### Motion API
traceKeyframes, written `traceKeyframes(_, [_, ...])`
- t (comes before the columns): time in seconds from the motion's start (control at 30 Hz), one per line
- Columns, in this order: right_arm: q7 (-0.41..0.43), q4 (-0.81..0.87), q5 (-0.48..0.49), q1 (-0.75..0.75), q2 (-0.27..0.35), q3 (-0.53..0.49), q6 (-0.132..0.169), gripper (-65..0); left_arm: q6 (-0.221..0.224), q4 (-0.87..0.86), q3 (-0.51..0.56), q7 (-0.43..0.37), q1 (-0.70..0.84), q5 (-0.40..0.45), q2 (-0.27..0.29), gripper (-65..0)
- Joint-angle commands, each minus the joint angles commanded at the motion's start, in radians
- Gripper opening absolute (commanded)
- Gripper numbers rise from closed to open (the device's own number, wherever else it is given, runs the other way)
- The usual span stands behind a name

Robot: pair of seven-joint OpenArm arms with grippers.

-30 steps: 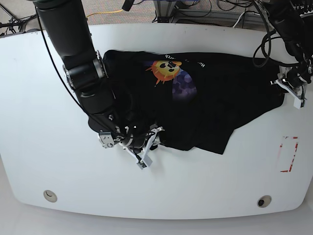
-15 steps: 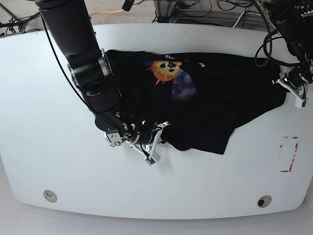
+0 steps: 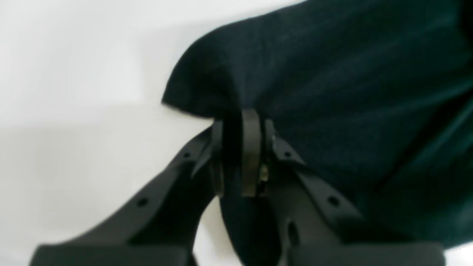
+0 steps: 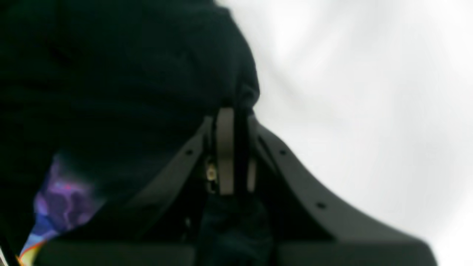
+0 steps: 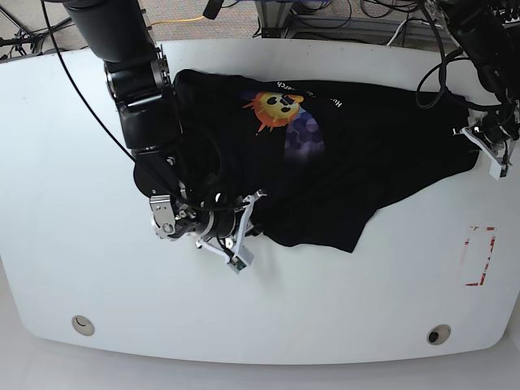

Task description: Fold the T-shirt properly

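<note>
White lettering (image 5: 305, 93) on the T-shirt (image 5: 366, 154): too small to read. Purple patch (image 4: 61, 199) blurred, cut off at the right wrist view's lower edge.

A: Base view — high overhead, looking down on the whole table (image 5: 341, 325), both arms in frame.

B: Wrist views — very close, low, blurred, facing along closed jaws. Each shares the T-shirt (image 5: 366, 154) edge with the base view.
</note>
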Motion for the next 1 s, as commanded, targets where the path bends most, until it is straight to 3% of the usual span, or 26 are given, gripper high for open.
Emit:
traceKeyframes(0.2, [-0.08, 0.112, 0.002, 0.038, 0.035, 0.051, 0.006, -65.0, 0.0, 0.167, 0.005, 0.104, -0.058, 0.003, 0.003, -60.8])
traceKeyframes(0.57, [-0.091, 0.107, 0.011, 0.259, 0.147, 0.068, 0.008, -65.0, 0.0, 0.292, 0.005, 0.262, -0.304, 0.005, -0.005, -60.8])
traceKeyframes(0.7, [-0.101, 0.104, 0.011, 0.356, 0.17, 0.068, 0.009, -65.0, 0.0, 0.284, 0.005, 0.327, -0.436, 0.005, -0.038, -60.8])
traceKeyframes(1.0, [-0.147, 0.104, 0.011, 0.543, 0.224, 0.063, 0.015, -65.0, 0.0, 0.282, 0.091, 0.354, -0.678, 0.0, -0.057, -60.1])
